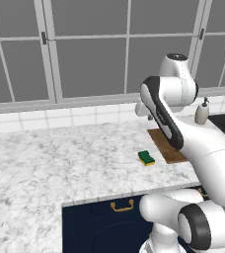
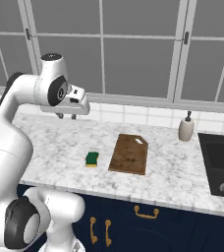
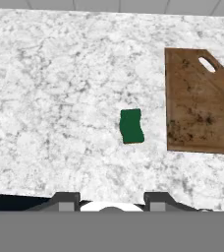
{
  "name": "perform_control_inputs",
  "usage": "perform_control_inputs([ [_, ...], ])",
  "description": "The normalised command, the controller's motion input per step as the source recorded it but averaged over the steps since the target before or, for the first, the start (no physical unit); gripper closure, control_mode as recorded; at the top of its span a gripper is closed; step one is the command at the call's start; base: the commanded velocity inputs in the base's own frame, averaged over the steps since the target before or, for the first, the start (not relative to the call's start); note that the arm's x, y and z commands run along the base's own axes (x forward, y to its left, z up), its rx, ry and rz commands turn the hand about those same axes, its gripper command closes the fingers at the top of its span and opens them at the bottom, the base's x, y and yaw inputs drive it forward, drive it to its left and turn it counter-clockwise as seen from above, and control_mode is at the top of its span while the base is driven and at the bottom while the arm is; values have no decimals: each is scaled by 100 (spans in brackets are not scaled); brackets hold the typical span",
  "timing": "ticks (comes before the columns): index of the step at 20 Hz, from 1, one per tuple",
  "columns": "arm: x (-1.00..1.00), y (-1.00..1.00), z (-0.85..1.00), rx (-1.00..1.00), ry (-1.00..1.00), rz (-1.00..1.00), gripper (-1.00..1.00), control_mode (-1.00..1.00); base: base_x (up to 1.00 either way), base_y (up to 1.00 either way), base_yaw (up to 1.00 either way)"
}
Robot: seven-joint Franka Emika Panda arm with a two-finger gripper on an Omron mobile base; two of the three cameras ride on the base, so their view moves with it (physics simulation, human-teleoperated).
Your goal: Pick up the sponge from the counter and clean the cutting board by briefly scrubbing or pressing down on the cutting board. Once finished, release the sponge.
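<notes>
pincer (image 2: 67,116) high above counter (image 2: 60,142), jaws wide, empty | sponge (image 3: 131,126) near counter's front edge, just beside cutting board (image 3: 197,103), apart | risk: off-centre descent nudges sponge toward front edge or onto board

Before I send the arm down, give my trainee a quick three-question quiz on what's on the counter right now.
1. True or false: the sponge lies on the cutting board.
2. Multiple choice: which thing stands by the sink at the back of the counter? A) a kettle B) a soap bottle C) a toaster
3. Fill in: the gripper hangs above the counter, holding ____.

Key:
1. False. The sponge lies on bare marble beside the board, apart from it.
2. B.
3. Nothing. The hand view shows its fingertips spread with nothing between them.
</notes>
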Motion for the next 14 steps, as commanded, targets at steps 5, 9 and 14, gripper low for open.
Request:
perform_control_inputs([
  [5, -37, 11, -17, 0, 0, 1, -100, -100, 0, 0, 0],
  [9, -39, -2, -94, 1, 0, 0, -100, -100, 0, 0, 0],
  [14, 3, -21, -87, 3, 14, 0, -100, -100, 0, 0, 0],
])
